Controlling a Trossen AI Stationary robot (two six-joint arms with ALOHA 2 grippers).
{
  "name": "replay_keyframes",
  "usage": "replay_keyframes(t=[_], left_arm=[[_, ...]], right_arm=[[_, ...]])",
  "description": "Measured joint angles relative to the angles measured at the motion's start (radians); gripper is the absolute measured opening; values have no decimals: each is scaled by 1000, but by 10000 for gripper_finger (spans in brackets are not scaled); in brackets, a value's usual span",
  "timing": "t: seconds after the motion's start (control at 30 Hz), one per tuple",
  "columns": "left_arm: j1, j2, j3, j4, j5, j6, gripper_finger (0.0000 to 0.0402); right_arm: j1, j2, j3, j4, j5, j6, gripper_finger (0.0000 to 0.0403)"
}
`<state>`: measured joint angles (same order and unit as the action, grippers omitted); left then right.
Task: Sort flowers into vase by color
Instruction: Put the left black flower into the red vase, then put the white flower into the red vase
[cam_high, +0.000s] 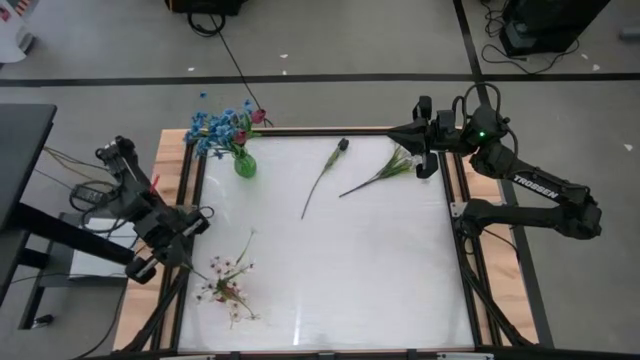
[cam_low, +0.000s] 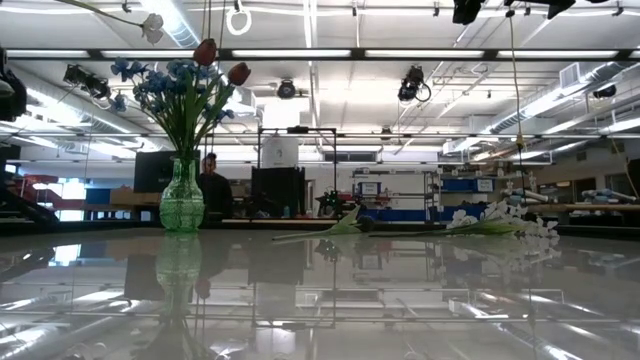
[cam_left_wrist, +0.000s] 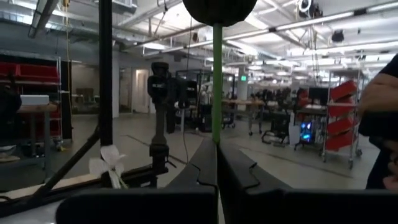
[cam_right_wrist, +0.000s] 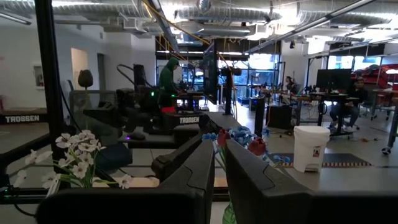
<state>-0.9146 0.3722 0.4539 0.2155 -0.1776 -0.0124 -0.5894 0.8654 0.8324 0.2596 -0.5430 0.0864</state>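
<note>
**High view: left arm pinches a stem, vase is well up-table**

Landmark first: one green vase stands at the far left corner of the table. It already carries a bunch of blue blossoms and two red tulip buds.

The left gripper hovers on the near side of the vase, well away from it. In its wrist view the fingers are drawn almost together with a green stem standing upright in the slit, so it looks pinched. Which blossom tops that stem I cannot tell. A pale spray shows just nearer than this gripper. Whether it is the held flower or lies on the table is unclear.

Now the relation that matters. The vase mouth lies up-table from the left jaws, and the stem's long axis is already close to vertical. My read: let it go near the pale spray.

The right gripper is well to the right of the vase, along the same far edge. Its jaws are nearly closed and empty. The head of one white spray lies just beside it, stem slanting toward mid-table.

One dark-bud flower lies between vase and spray, its stem also slanting down-table.

Loose count: two for certain, perhaps three.
</note>
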Motion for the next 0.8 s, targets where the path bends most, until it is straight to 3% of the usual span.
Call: replay_keyframes(t=[0.13,0.47,0.6,0.8], left_arm=[[0,1,-89,112,0,-24,2],[0,0,-136,103,-1,5,8],[0,1,-158,99,-1,-20,48],[1,0,-160,90,-10,-75,143]], right_arm=[[0,0,0,0,0,0,50],[0,0,0,0,0,0,50],[0,0,0,0,0,0,50],[0,0,0,0,0,0,50]])
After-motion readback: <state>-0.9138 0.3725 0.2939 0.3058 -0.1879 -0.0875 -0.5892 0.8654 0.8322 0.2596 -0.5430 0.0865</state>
